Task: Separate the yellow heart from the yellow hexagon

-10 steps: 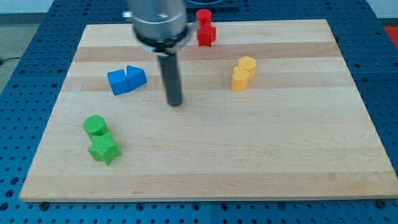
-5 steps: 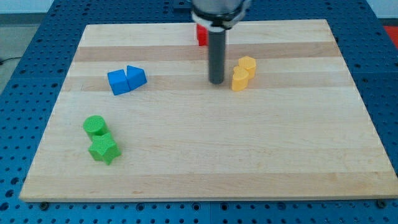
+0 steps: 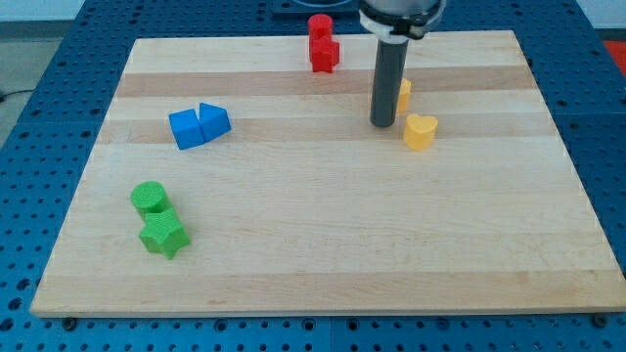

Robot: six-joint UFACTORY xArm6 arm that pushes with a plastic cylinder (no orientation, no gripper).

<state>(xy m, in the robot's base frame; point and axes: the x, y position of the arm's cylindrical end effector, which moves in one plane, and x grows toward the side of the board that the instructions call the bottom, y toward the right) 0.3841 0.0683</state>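
Note:
The yellow heart lies on the wooden board at the view's upper right, apart from the other yellow block. The yellow hexagon is mostly hidden behind my rod; only its right edge shows. My tip rests on the board just left of the heart and just below-left of the hexagon, roughly between the two.
Two red blocks stand together at the view's top centre. Two blue blocks touch at the left. A green cylinder and a green star sit at the lower left.
My tip has swept from the board's middle left to the right, into the yellow pair. The heart has slid right and down, away from the hexagon.

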